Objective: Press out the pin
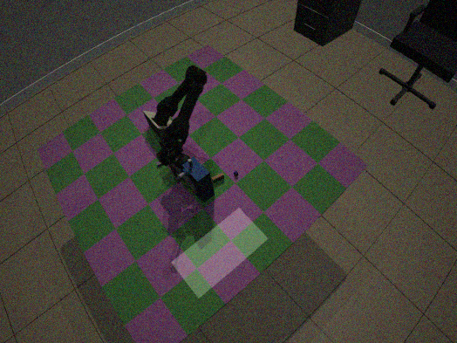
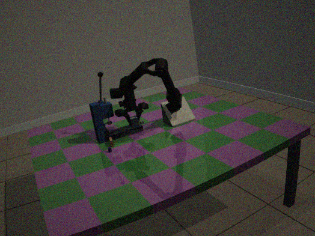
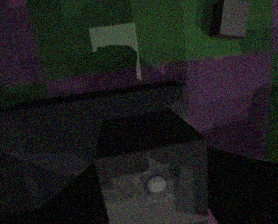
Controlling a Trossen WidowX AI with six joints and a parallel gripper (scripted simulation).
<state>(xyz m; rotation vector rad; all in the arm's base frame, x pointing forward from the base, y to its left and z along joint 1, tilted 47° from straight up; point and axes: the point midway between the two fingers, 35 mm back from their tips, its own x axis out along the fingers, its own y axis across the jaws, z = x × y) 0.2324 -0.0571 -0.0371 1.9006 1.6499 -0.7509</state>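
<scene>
My gripper (image 2: 134, 118) (image 3: 144, 155) is shut on the grey block (image 2: 134, 122) (image 3: 145, 210), whose pin (image 3: 157, 184) shows as a pale round disc. The block is at the outer end of the dark press bed (image 2: 121, 132) (image 3: 50, 122), away from the punch (image 2: 109, 122); whether it touches the bed I cannot tell. The blue press (image 1: 198, 170) (image 2: 96, 117) stands at the bed's other end. Its lever (image 2: 100, 87) is upright, with a dark knob on top. I cannot make out the cup.
A small orange piece (image 1: 218, 178) (image 2: 110, 140) and a small dark blue piece (image 1: 235, 174) (image 2: 109, 149) are beside the press. A pinkish box (image 3: 235, 18) is at the wrist view's top right. The arm's pale wedge base (image 2: 183, 116) stands behind the gripper. A bright patch lies on the checkered table (image 1: 301, 212).
</scene>
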